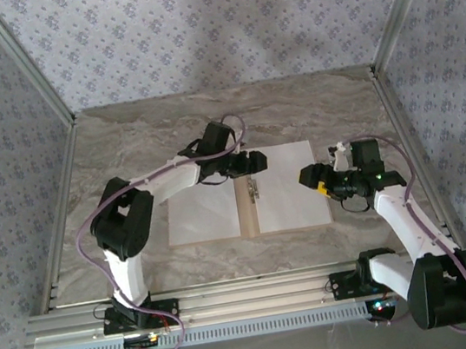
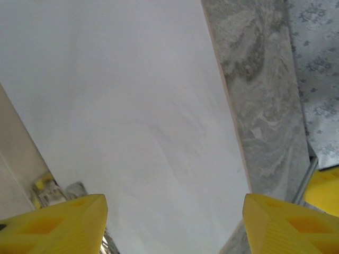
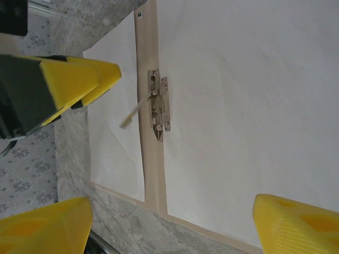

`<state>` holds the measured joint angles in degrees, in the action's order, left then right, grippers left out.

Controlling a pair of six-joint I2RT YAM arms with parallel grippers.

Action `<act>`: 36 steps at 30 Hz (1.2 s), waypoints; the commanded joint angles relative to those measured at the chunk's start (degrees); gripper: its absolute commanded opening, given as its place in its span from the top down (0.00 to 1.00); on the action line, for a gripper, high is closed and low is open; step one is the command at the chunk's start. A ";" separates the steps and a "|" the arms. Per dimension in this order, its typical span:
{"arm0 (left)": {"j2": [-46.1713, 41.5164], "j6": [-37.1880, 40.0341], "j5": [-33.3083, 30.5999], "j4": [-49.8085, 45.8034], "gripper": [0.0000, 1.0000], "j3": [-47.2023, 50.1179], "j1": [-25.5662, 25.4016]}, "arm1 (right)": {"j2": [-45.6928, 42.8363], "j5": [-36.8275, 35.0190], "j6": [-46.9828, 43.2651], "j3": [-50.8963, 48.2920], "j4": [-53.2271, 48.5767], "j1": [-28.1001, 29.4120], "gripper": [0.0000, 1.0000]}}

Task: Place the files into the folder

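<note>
Top external view: you have the flat tan cardboard folder lying open on the grey marbled table, with a plain white paper sheet covering each half. The left gripper hovers at the spine's far end and the right gripper at the folder's right edge. The wrist views show both grippers spread wide and empty (the right wrist view also resolves the small metal clip).

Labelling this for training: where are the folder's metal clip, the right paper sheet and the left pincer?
metal clip [image 3: 159,103], right wrist view, its middle.
right paper sheet [image 1: 287,186], top view, sheet centre.
left pincer [image 2: 174,206], left wrist view, midway between fingertips.
</note>
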<state>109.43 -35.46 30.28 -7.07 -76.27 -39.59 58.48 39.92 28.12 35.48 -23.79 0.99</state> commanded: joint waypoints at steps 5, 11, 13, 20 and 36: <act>-6.56 1.09 -0.04 -2.01 0.31 -0.67 -0.23 | -1.00 1.47 1.20 -0.36 -0.30 -0.38 0.19; -9.92 1.70 -1.93 -7.23 0.32 -1.92 2.15 | -1.61 1.70 2.27 -0.14 -0.87 -0.38 0.19; -11.32 2.27 -3.54 -9.89 0.33 -1.82 3.02 | -1.57 0.94 2.63 0.49 -2.07 -0.38 0.19; -17.38 3.03 -8.28 -15.78 0.36 2.78 5.90 | -1.57 -0.89 5.04 3.51 -4.72 0.10 0.19; -31.73 3.03 -19.04 -21.16 0.53 25.18 11.23 | 2.39 -10.46 7.04 12.68 -10.13 9.93 0.22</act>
<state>80.71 -32.99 15.05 -25.78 -52.58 -29.08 59.81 33.10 34.61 45.39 -30.52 9.06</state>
